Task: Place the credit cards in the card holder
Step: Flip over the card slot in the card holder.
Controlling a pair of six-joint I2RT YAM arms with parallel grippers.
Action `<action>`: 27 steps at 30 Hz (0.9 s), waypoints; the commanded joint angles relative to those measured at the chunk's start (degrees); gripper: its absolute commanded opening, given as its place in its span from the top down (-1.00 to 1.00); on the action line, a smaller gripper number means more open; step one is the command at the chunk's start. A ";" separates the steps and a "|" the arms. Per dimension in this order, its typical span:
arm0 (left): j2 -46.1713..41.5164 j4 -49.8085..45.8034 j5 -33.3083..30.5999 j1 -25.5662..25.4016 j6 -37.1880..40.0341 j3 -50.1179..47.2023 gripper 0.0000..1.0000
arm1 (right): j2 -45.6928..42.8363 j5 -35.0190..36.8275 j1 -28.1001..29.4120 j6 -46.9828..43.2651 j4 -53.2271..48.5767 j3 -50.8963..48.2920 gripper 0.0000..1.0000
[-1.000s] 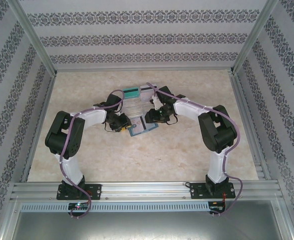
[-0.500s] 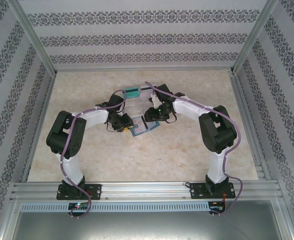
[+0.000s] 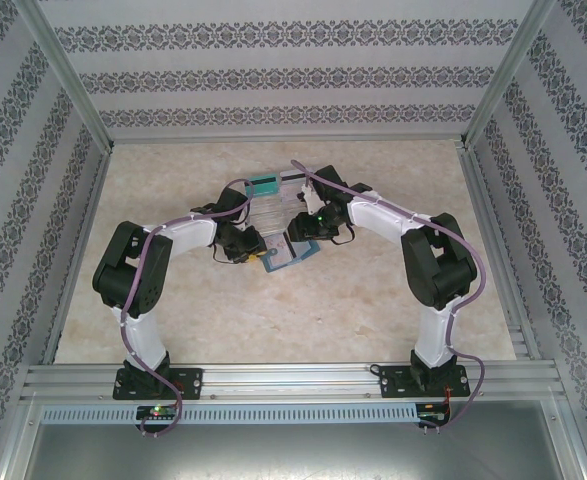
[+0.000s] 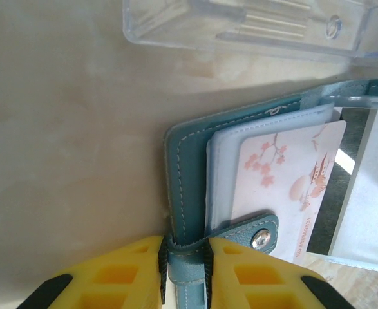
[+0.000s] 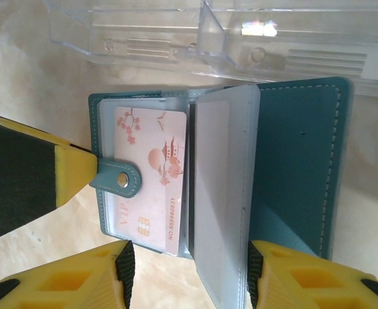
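The teal-blue card holder point(image 5: 298, 161) lies open on the table, its grey pocket leaves point(image 5: 221, 193) fanned up. A pale credit card point(image 5: 151, 187) with pink blossom print sits in the left pocket, its edge sticking out. My left gripper point(image 4: 184, 254) is shut on the holder's left cover edge point(image 4: 179, 187), right at the clasp tab point(image 4: 256, 233). My right gripper point(image 5: 185, 277) is open, with its fingers either side of the near end of the pocket leaves. In the top view both grippers meet over the holder point(image 3: 285, 256). A teal-green card point(image 3: 263, 184) rests behind.
A clear plastic tray point(image 3: 271, 212) stands just beyond the holder, close to both grippers, and appears again along the top as the clear plastic tray point(image 4: 253, 26) and the clear plastic tray point(image 5: 227, 32). Marble tabletop point(image 3: 303, 310) lies bare in front, with patterned walls around it.
My left gripper's jaws have closed a little tighter on the holder's edge. The right arm has shifted slightly over the holder, jaws unchanged.
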 commanded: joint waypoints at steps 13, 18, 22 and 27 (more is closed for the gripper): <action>-0.50 1.45 1.51 -0.49 -0.26 1.84 0.44 | 2.34 -13.71 2.42 4.44 5.99 3.24 -0.02; -0.85 2.02 1.66 -0.40 -0.60 1.09 0.44 | 5.39 -14.58 2.81 5.23 6.53 4.25 -0.03; -1.82 2.17 1.34 -0.30 -0.52 -0.26 0.54 | 5.69 -13.01 2.91 4.58 6.12 3.73 -0.03; -2.03 2.26 1.33 0.17 -0.29 -1.25 0.66 | 4.91 -12.51 2.56 4.11 5.74 3.27 -0.03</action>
